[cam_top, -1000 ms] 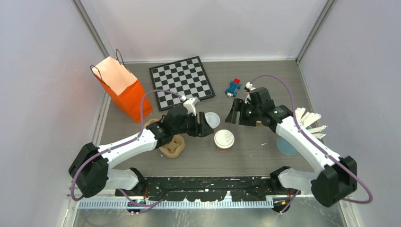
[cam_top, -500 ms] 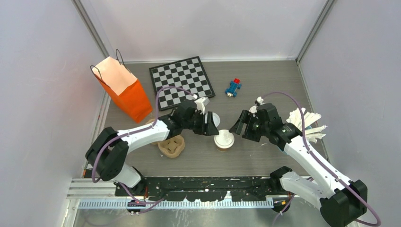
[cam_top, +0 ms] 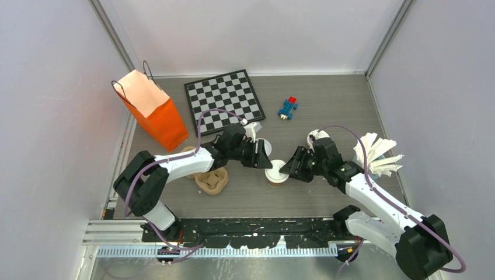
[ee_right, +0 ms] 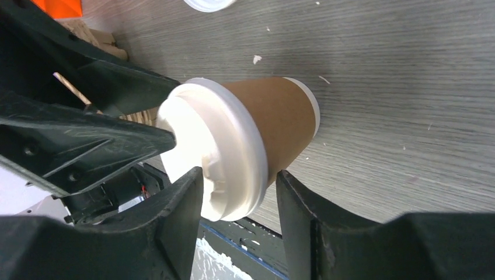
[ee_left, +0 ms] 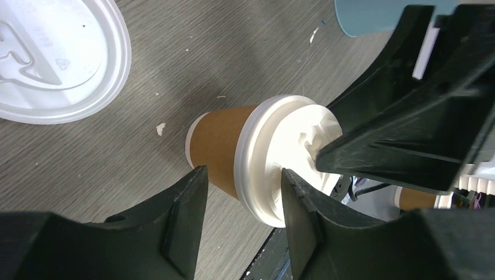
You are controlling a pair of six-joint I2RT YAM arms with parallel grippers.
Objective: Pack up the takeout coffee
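One takeout coffee cup (cam_top: pixel 276 173), brown paper with a white lid, stands upright at mid table. My left gripper (cam_top: pixel 265 160) reaches it from the left and my right gripper (cam_top: pixel 288 169) from the right. In the left wrist view the cup's lid (ee_left: pixel 274 157) sits between the tips of my left gripper (ee_left: pixel 240 198), and table shows between one finger and the cup wall. The right wrist view has the same cup (ee_right: pixel 257 134) between the tips of my right gripper (ee_right: pixel 239 198), with a gap on one side. Both are open. A second lidded cup (cam_top: pixel 315 138) stands behind the right arm.
A loose white lid (cam_top: pixel 264 147) lies just behind the left gripper. The tan pulp tray (cam_top: pixel 211 179) sits under the left forearm, with an orange paper bag (cam_top: pixel 153 114) beyond it. Chessboard (cam_top: pixel 225 102), a blue-and-red toy (cam_top: pixel 288 107) and white napkins (cam_top: pixel 378 153) lie around.
The right arm has swung forward from the back cup to the middle cup. The left gripper has come down at the same cup. Both pairs of jaws have narrowed.
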